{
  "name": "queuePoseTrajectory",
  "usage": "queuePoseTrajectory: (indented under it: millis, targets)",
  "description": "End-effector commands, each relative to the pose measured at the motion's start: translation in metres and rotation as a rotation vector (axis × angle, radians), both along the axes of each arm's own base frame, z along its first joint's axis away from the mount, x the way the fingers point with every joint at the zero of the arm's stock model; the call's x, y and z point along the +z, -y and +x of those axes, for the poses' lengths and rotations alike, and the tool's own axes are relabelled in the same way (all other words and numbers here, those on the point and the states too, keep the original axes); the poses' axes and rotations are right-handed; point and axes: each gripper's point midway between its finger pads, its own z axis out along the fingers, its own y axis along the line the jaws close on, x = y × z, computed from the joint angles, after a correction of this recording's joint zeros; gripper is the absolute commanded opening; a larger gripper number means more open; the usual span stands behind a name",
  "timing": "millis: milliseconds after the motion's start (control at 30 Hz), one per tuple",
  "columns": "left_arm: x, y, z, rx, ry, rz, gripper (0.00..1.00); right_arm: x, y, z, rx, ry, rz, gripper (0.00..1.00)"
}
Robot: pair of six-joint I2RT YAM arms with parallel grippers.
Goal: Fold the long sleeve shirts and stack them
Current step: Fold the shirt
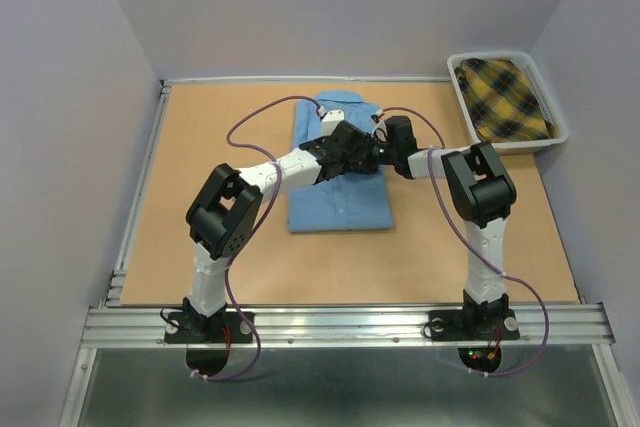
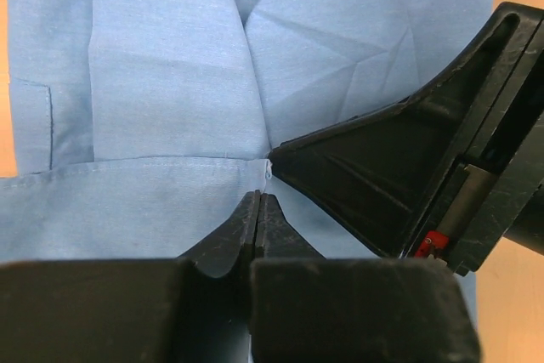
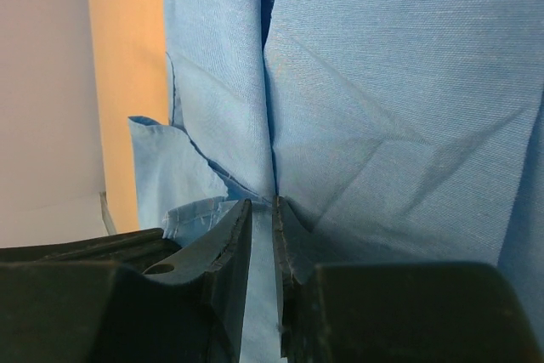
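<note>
One blue shirt (image 1: pixel 340 202) — nipped by left pincer (image 2: pixel 259 199) and right pincer (image 3: pixel 274 204).

Both arms reach forward and angle inward, wrists nearly meeting. Left gripper (image 2: pixel 259 197) tips are squeezed tight, right gripper (image 3: pixel 274 206) is a hair apart, both pinching the shirt (image 1: pixel 340 202).
</note>
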Motion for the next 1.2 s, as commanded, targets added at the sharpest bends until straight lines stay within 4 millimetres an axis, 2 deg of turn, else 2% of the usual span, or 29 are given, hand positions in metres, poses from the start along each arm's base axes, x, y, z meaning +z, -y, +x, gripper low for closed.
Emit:
queuePoseTrajectory:
  millis: [0,167,367,500,600,767,867,900,967,1000,1067,1100,1167]
  targets:
    - [0.032,-0.003,0.012,0.012,0.071,0.007,0.02,0.011,-0.005,0.005,0.005,0.061,0.003,0.22]
    - [0.040,-0.006,0.010,0.011,0.082,0.008,0.00,0.010,-0.005,0.007,0.000,0.062,0.002,0.22]
    - [0.043,0.003,0.003,-0.036,0.079,-0.012,0.15,0.019,-0.004,0.010,-0.007,0.086,-0.002,0.22]
    - [0.060,0.010,0.001,-0.060,0.107,-0.068,0.15,0.016,-0.004,0.010,-0.007,0.080,-0.007,0.22]
    - [0.066,0.013,0.001,-0.073,0.118,-0.089,0.15,0.018,-0.003,0.011,-0.011,0.082,-0.008,0.22]
    - [0.063,0.022,0.001,-0.099,0.110,-0.116,0.13,0.018,-0.004,0.010,-0.008,0.085,-0.007,0.22]
    - [0.061,0.017,0.000,-0.084,0.108,-0.096,0.29,0.024,-0.003,0.010,-0.006,0.100,-0.008,0.22]
    - [0.062,0.014,0.000,-0.076,0.110,-0.092,0.46,0.025,-0.003,0.010,-0.006,0.105,-0.012,0.23]
    - [0.065,0.007,0.001,-0.053,0.123,-0.078,0.59,0.032,-0.001,0.012,-0.015,0.128,-0.023,0.25]
    - [0.071,0.004,0.001,-0.045,0.134,-0.080,0.71,0.035,0.000,0.013,-0.019,0.138,-0.027,0.26]
    - [0.079,-0.002,0.001,-0.029,0.147,-0.078,0.78,0.040,0.004,0.015,-0.040,0.161,-0.049,0.31]
    - [0.090,-0.005,0.000,-0.023,0.162,-0.090,0.83,0.051,0.006,0.016,-0.049,0.188,-0.053,0.33]
    - [0.100,-0.012,-0.001,-0.011,0.177,-0.101,0.85,0.053,0.014,0.020,-0.083,0.213,-0.102,0.39]
